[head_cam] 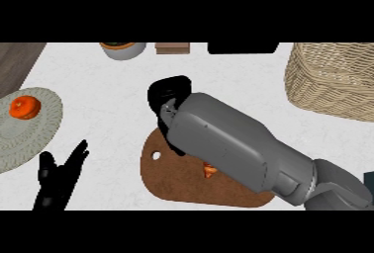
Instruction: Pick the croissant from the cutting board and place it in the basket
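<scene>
Currently the right robot hand (169, 94) hangs over the far end of the cutting board (175, 180), near the table's (110, 99) middle.

Only an orange sliver of the croissant (210, 171) peeks out on the board beneath the grey forearm; whether the right robot hand's fingers are curled or straight cannot be told. The woven basket (332, 79) stands at the table's far right corner, and its inside does not show. A round mat-like plate (29, 131) at the left edge carries an orange fruit (24, 107). The left robot hand (57, 180) rests open at the front left, fingers up.
</scene>
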`<state>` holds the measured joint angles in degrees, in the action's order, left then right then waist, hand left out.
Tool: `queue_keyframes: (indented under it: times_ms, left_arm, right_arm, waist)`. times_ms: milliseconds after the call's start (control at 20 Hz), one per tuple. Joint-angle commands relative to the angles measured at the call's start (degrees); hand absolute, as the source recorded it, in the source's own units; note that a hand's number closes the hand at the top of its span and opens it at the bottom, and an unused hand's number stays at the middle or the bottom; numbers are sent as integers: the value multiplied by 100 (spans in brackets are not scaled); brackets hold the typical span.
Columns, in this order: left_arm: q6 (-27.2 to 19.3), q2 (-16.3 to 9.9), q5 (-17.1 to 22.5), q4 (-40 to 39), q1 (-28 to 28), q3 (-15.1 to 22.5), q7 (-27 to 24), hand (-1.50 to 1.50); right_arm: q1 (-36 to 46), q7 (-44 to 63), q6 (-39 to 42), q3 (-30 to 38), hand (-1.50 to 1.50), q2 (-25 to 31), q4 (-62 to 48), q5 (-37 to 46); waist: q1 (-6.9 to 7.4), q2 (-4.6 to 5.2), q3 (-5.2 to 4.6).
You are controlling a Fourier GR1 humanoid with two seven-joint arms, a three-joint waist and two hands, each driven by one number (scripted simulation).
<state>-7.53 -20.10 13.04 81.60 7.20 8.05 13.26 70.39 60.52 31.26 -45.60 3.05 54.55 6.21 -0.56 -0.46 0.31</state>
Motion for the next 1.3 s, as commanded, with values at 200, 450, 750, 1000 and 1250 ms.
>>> queue_keyframes:
  times_ms: [200,450,750,1000,1250]
  left_arm:
    - [19,201,-187,-309,128,76,-159,0]
    - [109,117,-77,-258,-110,-106,190,0]
    - [36,320,-280,-277,-1,-42,-36,0]
    - [134,423,-361,-487,-33,-30,-143,0]
    - [243,184,-299,401,315,-123,307,0]
  right_arm:
    - [-802,652,43,-51,-150,248,561,428]
    - [-1357,629,-234,-167,-150,90,750,891]
    - [-1912,399,-223,-208,-150,310,1070,1420]
    - [-1881,108,-92,90,-150,316,833,1717]
    - [-2471,-113,-301,34,-150,161,901,2250]
  waist:
    - [4,17,-31]
    - [19,26,-30]
    - [26,29,-31]
    - [55,42,-33]
    - [86,32,-28]
